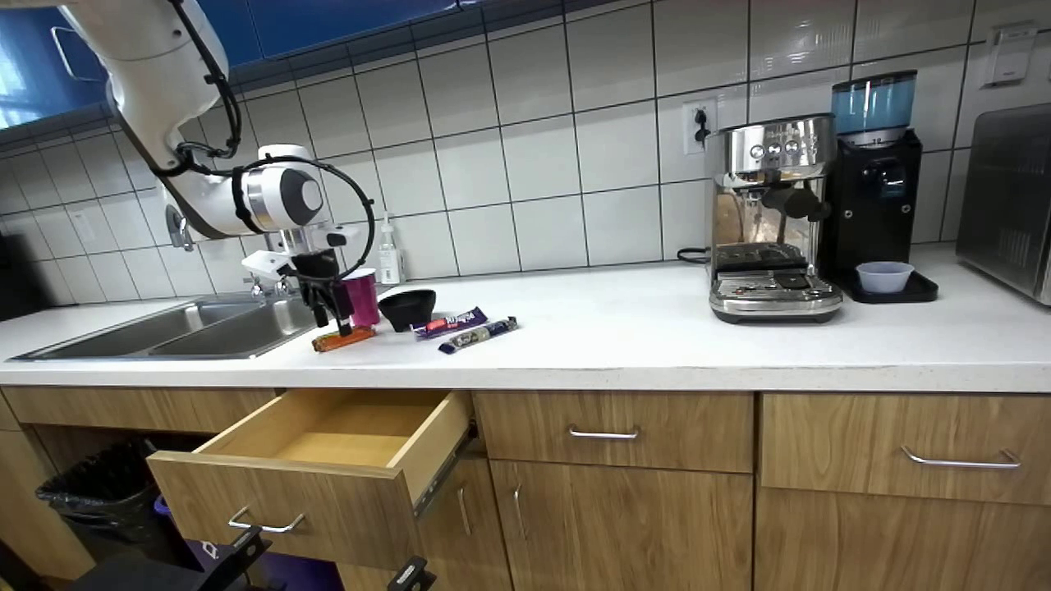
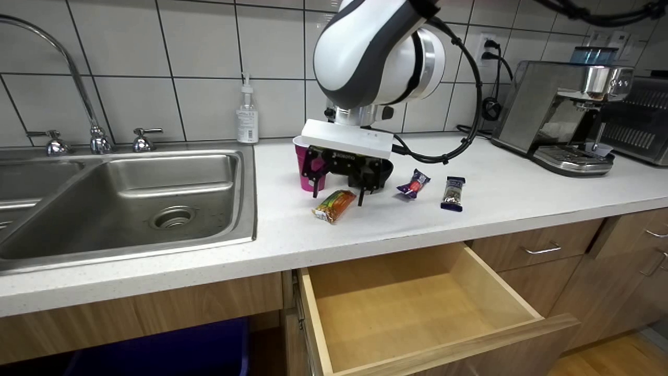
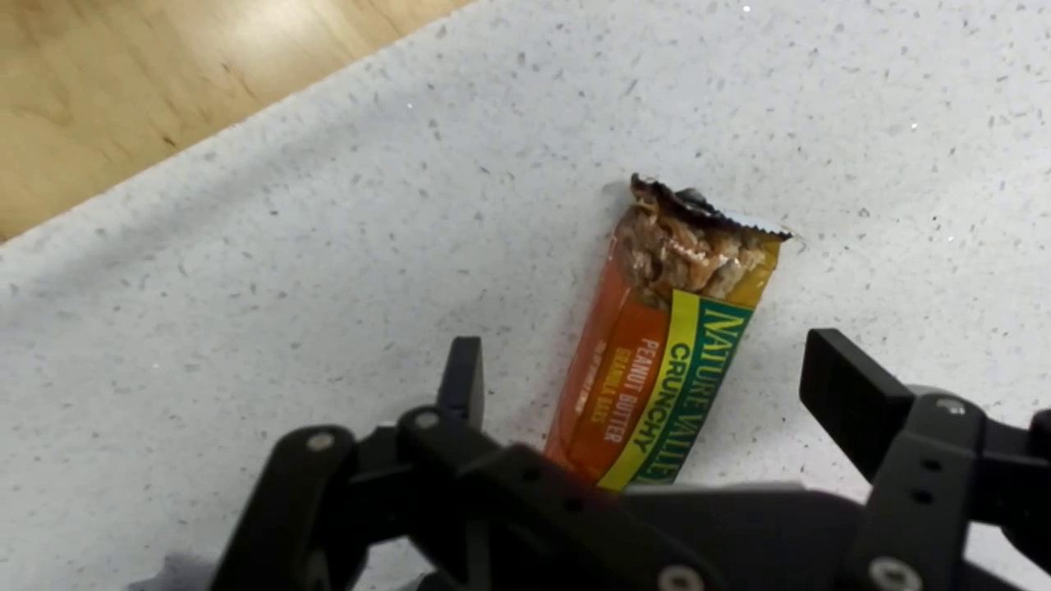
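My gripper (image 3: 647,357) is open, with its two black fingers apart on either side of an orange and green granola bar (image 3: 657,353). Neither finger touches the bar, which lies on the white speckled counter; its near end is hidden by the gripper in the wrist view. In both exterior views the gripper (image 1: 332,325) (image 2: 338,198) points down just above the bar (image 1: 343,339) (image 2: 336,207). A pink cup (image 1: 362,297) and a black bowl (image 1: 408,309) stand close behind the gripper. A purple wrapped bar (image 2: 414,184) and a dark blue and silver bar (image 2: 452,194) lie beside them.
An open wooden drawer (image 2: 417,313) sticks out below the counter edge. A steel sink (image 2: 248,203) lies beside the bar, with a soap bottle (image 2: 247,117) behind. A coffee machine (image 1: 772,222) and a grinder (image 1: 870,197) stand further along. Black parts (image 1: 238,558) show low in an exterior view.
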Motion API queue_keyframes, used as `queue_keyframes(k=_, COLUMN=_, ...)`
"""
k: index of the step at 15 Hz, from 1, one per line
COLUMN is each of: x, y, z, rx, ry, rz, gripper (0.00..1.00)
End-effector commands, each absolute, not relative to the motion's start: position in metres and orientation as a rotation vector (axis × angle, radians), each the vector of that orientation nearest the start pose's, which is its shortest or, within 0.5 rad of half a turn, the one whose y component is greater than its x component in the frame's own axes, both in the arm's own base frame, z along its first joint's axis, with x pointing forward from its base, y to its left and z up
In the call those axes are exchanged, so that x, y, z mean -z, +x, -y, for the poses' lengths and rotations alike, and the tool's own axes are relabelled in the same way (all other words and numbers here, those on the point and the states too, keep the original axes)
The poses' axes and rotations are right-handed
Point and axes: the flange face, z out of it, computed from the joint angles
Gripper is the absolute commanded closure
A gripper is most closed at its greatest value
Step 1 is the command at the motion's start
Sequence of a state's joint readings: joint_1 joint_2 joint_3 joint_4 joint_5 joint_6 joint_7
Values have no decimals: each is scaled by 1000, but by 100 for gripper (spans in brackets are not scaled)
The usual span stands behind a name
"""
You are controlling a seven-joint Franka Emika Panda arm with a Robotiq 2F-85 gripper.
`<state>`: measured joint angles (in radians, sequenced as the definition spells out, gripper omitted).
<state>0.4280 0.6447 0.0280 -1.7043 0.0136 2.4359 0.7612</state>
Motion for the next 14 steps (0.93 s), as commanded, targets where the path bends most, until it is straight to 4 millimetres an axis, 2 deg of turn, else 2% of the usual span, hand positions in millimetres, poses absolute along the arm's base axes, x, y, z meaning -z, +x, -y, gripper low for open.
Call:
queue_keyframes(k=1, x=-229, y=623, z=-300, rx=53, ry=-3031, rz=-512, gripper=0)
queue_keyframes(k=14, x=-222, y=640, z=-300, rx=9, ry=-3041, rz=-521, gripper=0)
